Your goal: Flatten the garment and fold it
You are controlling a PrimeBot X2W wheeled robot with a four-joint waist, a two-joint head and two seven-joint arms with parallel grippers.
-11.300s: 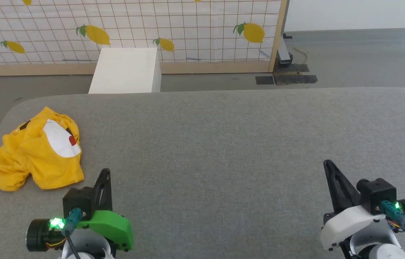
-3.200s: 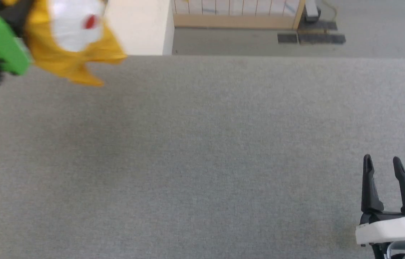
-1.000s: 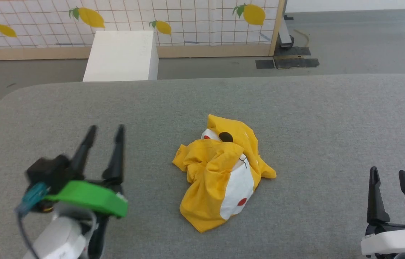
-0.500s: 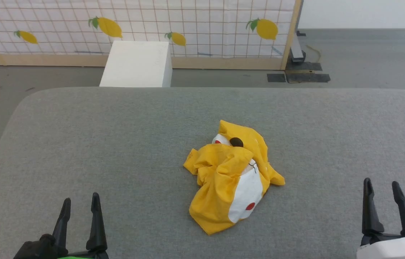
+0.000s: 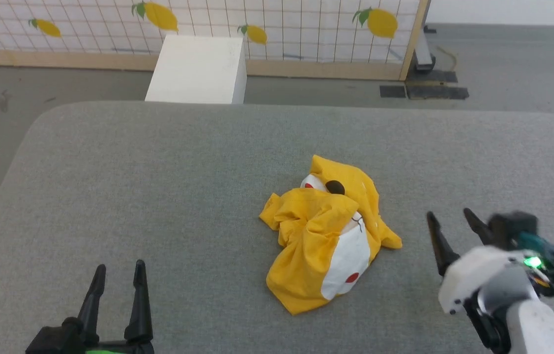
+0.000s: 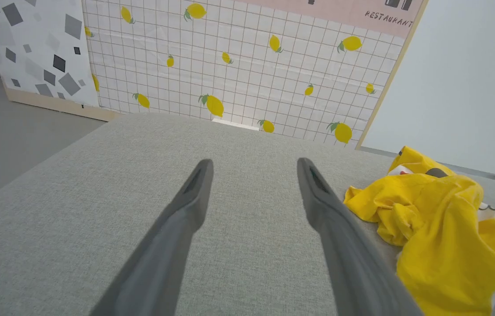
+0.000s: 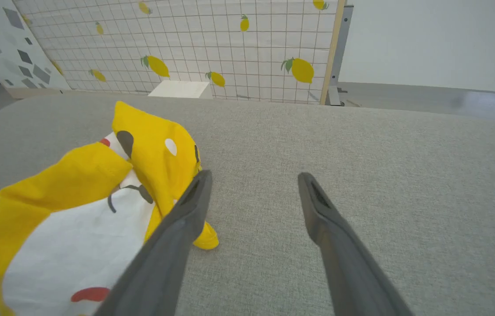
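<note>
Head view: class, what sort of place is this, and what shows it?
Probably an indoor test or demo set rather than a home: a freestanding lemon-print backdrop panel in a wooden frame, a grey padded surface with a crumpled yellow T-shirt on it, and a plain grey floor.

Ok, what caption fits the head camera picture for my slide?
Crumpled yellow T-shirt on the grey table, between the open left end effector and open right end effector.
</note>
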